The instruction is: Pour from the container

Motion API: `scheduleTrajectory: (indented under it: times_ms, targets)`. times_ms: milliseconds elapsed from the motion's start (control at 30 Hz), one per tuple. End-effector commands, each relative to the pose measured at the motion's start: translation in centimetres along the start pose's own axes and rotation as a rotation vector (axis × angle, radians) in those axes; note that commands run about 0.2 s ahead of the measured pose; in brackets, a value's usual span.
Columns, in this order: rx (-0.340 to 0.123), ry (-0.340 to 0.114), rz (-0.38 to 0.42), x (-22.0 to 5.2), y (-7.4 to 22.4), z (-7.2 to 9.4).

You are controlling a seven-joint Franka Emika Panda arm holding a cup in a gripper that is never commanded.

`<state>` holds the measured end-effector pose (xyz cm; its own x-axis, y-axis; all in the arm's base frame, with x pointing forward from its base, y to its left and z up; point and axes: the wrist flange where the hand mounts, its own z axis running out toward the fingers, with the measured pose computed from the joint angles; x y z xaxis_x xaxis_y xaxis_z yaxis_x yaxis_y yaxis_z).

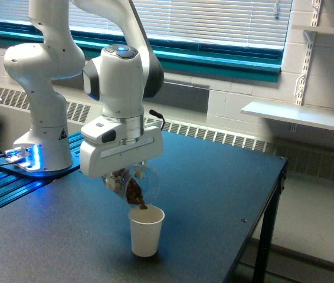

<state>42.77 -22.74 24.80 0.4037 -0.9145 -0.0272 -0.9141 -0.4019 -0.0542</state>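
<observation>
- The container [136, 187] is in my grasp, tipped steeply so its mouth points down toward the exterior view's right, right above the paper cup [146, 232].
- Brown and tan bits show through its clear wall, crowded toward the lowered lip, and a small brown clump [143, 206] sits at the lip, just over the paper cup's open rim.
- I judge the pour to be under way: material has reached the mouth and looks to be leaving it, but a good share is visibly inside the container, so the emptying is not done.
- I cannot see into the paper cup from this angle, so how much has landed there I cannot tell.
- My pincer [120, 177] is clamped on the container; the fingers are mostly hidden under the white hand housing, yet the container hangs from them clear of the table.
- What is left, as I judge it: tilt further until the bits run out, keeping the lip over the cup's opening.
- The paper cup stands upright on the dark table [214, 188], near its front edge and well away from the corner at the exterior view's right.
</observation>
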Motion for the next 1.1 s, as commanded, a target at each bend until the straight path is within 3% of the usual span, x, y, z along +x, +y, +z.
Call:
scheduleTrajectory:
  times_ms: [33,1100]
  targets:
    - [-0.012,-0.008,-0.005,-0.19,-0.48,-0.10]
    - [-0.055,-0.036,-0.025,-0.28,-0.68,-0.06]
